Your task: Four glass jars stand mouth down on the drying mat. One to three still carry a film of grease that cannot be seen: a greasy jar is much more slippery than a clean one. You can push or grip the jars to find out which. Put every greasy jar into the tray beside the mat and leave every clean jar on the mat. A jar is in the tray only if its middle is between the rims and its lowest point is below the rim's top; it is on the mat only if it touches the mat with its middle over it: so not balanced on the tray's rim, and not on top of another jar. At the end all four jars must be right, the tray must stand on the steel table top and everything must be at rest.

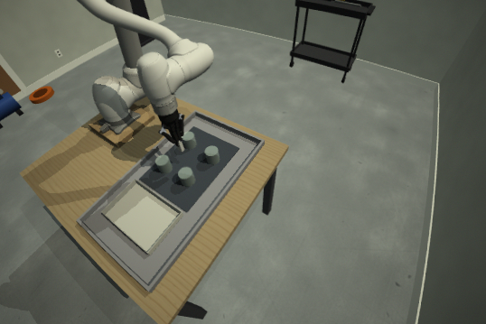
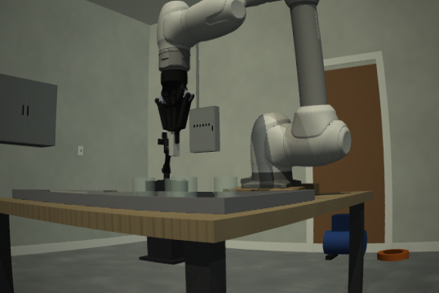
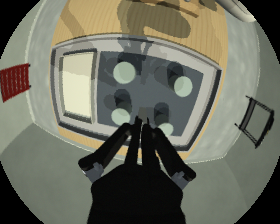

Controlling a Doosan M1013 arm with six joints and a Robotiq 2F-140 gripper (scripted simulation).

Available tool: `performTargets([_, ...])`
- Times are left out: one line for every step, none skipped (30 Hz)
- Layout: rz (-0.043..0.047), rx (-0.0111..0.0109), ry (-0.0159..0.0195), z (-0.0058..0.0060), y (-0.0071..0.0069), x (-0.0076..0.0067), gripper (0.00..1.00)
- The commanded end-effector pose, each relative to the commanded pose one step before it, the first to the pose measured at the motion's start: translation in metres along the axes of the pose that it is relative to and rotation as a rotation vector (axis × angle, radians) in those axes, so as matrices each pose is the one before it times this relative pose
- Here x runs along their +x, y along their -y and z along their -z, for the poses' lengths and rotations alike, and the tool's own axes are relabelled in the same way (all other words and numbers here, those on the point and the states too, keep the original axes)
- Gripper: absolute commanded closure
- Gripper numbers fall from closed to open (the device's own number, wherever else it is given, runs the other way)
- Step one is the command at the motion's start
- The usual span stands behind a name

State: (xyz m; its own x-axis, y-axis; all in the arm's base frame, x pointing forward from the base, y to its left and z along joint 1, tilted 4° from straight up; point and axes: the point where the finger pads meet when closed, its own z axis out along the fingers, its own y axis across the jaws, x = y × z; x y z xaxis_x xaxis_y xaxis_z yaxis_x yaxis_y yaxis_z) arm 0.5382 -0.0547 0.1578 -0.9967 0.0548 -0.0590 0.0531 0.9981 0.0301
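Hidden: from the exterior view the jars overlap low behind the steel surround's edge; tray not visible there.
Claw (image 1: 179, 145): fingers pressed together, nothing between them, hanging above the mat.
Jars (image 1: 189, 140) (image 1: 163, 163) (image 1: 210, 154) (image 1: 185, 176): four squat pale cylinders, all on the dark mat (image 1: 226, 151).
Tray (image 1: 118, 203): square, cream, beside the mat.
Bench (image 1: 59, 171): wood grain.

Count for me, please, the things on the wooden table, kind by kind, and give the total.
Glass jars, all on the dark mat: 4
Dark mat: 1
Cream tray, nothing in it: 1
Grey steel top under them: 1
Gripper, shut, holding nothing, above the mat: 1
Total: 8
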Motion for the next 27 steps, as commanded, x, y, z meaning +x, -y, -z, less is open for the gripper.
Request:
performTargets([0.00105, -0.00111, 0.0002, -0.00005, 0.02793, 0.00076, 1.0])
performTargets([0.0, 0.0, 0.0, 0.0, 0.00827, 0.00033, 1.0])
performTargets([0.0, 0.0, 0.0, 0.0, 0.00827, 0.00033, 1.0])
performTargets([0.0, 0.0, 0.0, 0.0, 0.00827, 0.00033, 1.0])
performTargets([0.0, 0.0, 0.0, 0.0, 0.00827, 0.00033, 1.0])
performTargets([0.0, 0.0, 0.0, 0.0, 0.0, 0.0, 1.0])
performTargets([0.0, 0.0, 0.0, 0.0, 0.0, 0.0, 1.0])
performTargets([0.0, 0.0, 0.0, -0.00478, 0.0, 0.0, 1.0])
performTargets([0.0, 0.0, 0.0, -0.00477, 0.0, 0.0, 1.0])
performTargets([0.0, 0.0, 0.0, -0.00478, 0.0, 0.0, 1.0])
performTargets([0.0, 0.0, 0.0, -0.00477, 0.0, 0.0, 1.0])
performTargets([0.0, 0.0, 0.0, -0.00478, 0.0, 0.0, 1.0])
performTargets([0.0, 0.0, 0.0, -0.00477, 0.0, 0.0, 1.0])
performTargets([0.0, 0.0, 0.0, -0.00478, 0.0, 0.0, 1.0])
performTargets([0.0, 0.0, 0.0, -0.00477, 0.0, 0.0, 1.0])
performTargets([0.0, 0.0, 0.0, -0.00478, 0.0, 0.0, 1.0])
performTargets([0.0, 0.0, 0.0, -0.00477, 0.0, 0.0, 1.0])
performTargets([0.0, 0.0, 0.0, -0.00478, 0.0, 0.0, 1.0])
performTargets([0.0, 0.0, 0.0, -0.00477, 0.0, 0.0, 1.0])
performTargets([0.0, 0.0, 0.0, -0.00478, 0.0, 0.0, 1.0])
performTargets([0.0, 0.0, 0.0, -0.00477, 0.0, 0.0, 1.0])
performTargets([0.0, 0.0, 0.0, -0.00478, 0.0, 0.0, 1.0])
performTargets([0.0, 0.0, 0.0, 0.0, 0.0, 0.0, 1.0])
performTargets([0.0, 0.0, 0.0, 0.0, 0.0, 0.0, 1.0])
performTargets([0.0, 0.0, 0.0, -0.00477, 0.0, 0.0, 1.0])
performTargets([0.0, 0.0, 0.0, 0.0, 0.0, 0.0, 1.0])
performTargets([0.0, 0.0, 0.0, 0.0, 0.0, 0.0, 1.0])
